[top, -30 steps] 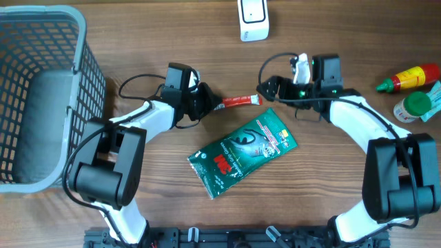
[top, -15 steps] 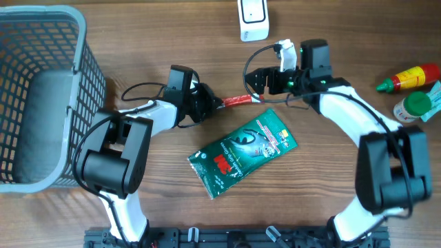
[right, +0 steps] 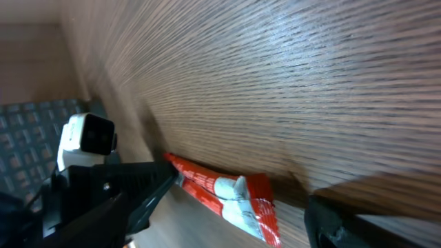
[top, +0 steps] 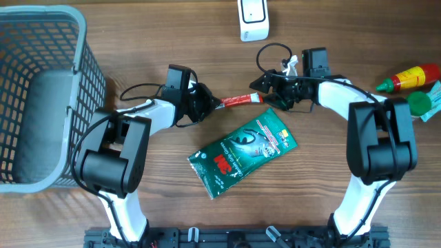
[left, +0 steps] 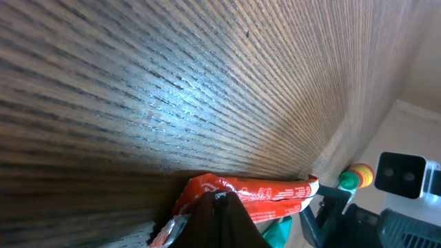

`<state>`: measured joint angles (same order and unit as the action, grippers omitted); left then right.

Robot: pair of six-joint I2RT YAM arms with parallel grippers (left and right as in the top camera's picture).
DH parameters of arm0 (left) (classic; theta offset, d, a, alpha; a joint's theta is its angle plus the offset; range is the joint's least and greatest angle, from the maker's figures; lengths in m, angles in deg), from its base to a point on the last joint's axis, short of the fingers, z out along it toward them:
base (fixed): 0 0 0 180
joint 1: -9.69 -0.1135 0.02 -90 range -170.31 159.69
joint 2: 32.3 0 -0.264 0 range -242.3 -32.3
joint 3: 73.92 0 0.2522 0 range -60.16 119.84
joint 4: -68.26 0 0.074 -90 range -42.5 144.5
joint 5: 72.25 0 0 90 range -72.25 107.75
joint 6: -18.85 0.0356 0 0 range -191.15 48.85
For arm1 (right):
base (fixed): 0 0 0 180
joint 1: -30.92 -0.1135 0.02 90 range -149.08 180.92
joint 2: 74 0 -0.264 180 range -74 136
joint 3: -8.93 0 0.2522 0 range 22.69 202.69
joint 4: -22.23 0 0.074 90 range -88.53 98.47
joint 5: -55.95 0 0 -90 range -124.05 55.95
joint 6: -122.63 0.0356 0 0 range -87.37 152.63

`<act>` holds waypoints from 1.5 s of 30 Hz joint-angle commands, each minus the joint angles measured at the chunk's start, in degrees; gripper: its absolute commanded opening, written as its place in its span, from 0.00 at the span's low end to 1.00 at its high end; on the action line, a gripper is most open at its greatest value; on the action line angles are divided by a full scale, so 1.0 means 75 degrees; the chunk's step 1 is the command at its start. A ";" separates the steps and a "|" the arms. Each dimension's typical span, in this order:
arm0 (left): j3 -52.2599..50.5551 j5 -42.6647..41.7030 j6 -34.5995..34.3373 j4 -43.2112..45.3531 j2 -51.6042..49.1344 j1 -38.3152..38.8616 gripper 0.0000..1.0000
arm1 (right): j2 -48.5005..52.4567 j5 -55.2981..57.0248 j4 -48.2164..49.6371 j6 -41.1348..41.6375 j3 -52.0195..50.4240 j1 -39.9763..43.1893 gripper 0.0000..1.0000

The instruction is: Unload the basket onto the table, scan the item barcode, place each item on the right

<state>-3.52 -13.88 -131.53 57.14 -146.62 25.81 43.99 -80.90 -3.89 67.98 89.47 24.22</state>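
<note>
The item is a thin red stick packet [top: 240, 101] with white print, lying level between the two arms. My left gripper [top: 215, 105] is shut on its left end; in the left wrist view the dark fingertips [left: 219, 201] pinch the red packet [left: 275, 193]. My right gripper [top: 266, 95] stands open at the packet's right end. The right wrist view shows that crimped end [right: 244, 203] just left of one dark finger [right: 337, 222], not touching it. No barcode can be made out.
A green pouch [top: 242, 147] lies flat below the packet. A white scanner [top: 253, 19] stands at the back edge. A grey plastic basket [top: 65, 41] fills the left side. A red sauce bottle [top: 410, 77] and a green-capped jar [top: 417, 105] sit far right.
My right gripper has swung up and back down to the packet's free end, its jaws narrowing a little. The left gripper has kept its hold and the packet has barely moved.
</note>
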 commanded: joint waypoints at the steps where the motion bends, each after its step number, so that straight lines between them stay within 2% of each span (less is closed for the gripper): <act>1: -0.0111 0.0373 -0.0070 -0.0207 -0.0347 -0.0079 0.04 | 0.0842 0.0198 0.0204 0.0152 -0.0184 -0.0099 0.73; 3: -0.0111 0.0373 -0.0070 -0.0207 -0.0347 -0.0079 0.04 | 0.0901 0.0035 0.0350 0.0169 -0.0184 -0.0108 0.68; 11: -0.0111 0.0373 -0.0070 -0.0207 -0.0347 -0.0079 0.04 | 0.0970 -0.0009 0.0335 -0.0152 -0.0184 -0.0592 0.67; 18: -0.0111 0.0373 -0.0070 -0.0210 -0.0347 -0.0079 0.04 | 0.0973 0.0379 0.0411 -0.0321 -0.0184 -0.0676 0.38; 23: -0.0111 0.0373 -0.0070 -0.0329 -0.0347 -0.0079 0.04 | 0.0973 0.0533 0.1271 -0.0128 -0.0184 -0.0679 0.37; 25: -0.0111 0.0373 -0.0070 -0.0356 -0.0347 -0.0079 0.04 | 0.0973 0.0536 0.1413 -0.0044 -0.0184 -0.0679 0.33; 26: -0.0111 0.0373 -0.0070 -0.0356 -0.0347 -0.0079 0.04 | 0.0973 0.0536 0.1448 -0.0029 -0.0184 -0.0679 0.28; 28: -0.0111 0.0373 -0.0070 -0.0356 -0.0347 -0.0079 0.04 | 0.0973 0.0618 0.1445 -0.0052 -0.0187 -0.0679 0.09; 29: -0.0111 0.0373 -0.0070 -0.0358 -0.0347 -0.0079 0.04 | 0.0973 0.0659 0.1445 -0.0117 -0.0192 -0.0679 0.05; 32: -0.0111 0.0376 -0.0070 -0.0385 -0.0347 -0.0079 0.04 | 0.0947 0.0673 0.1475 -0.0122 -0.0189 -0.0676 0.04; 33: -0.0111 0.0376 -0.0070 -0.0396 -0.0347 -0.0079 0.13 | 0.0892 0.0638 0.1460 -0.0172 -0.0189 -0.0656 0.04; 36: -0.0111 0.0373 -0.0070 -0.0478 -0.0347 -0.0079 0.82 | 0.0175 0.0568 0.0982 -0.0705 -0.0189 -0.0458 0.05; 38: -0.0111 0.0344 -0.0070 -0.0504 -0.0347 -0.0079 1.00 | -0.0638 0.1067 0.0315 -0.1046 -0.0189 -0.0367 0.05; 41: -0.0111 0.0204 -0.0070 -0.0533 -0.0344 -0.0050 1.00 | -0.2250 0.1941 -0.0644 -0.1722 -0.0189 -0.0353 0.04; 45: -0.0111 0.0233 0.0017 -0.0650 -0.0149 0.0085 1.00 | -0.4141 0.2713 -0.1084 -0.2943 -0.0189 -0.0353 0.04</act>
<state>-0.72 -18.19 -132.34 55.98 -145.20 26.03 21.33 -66.95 -11.19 55.00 87.55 21.89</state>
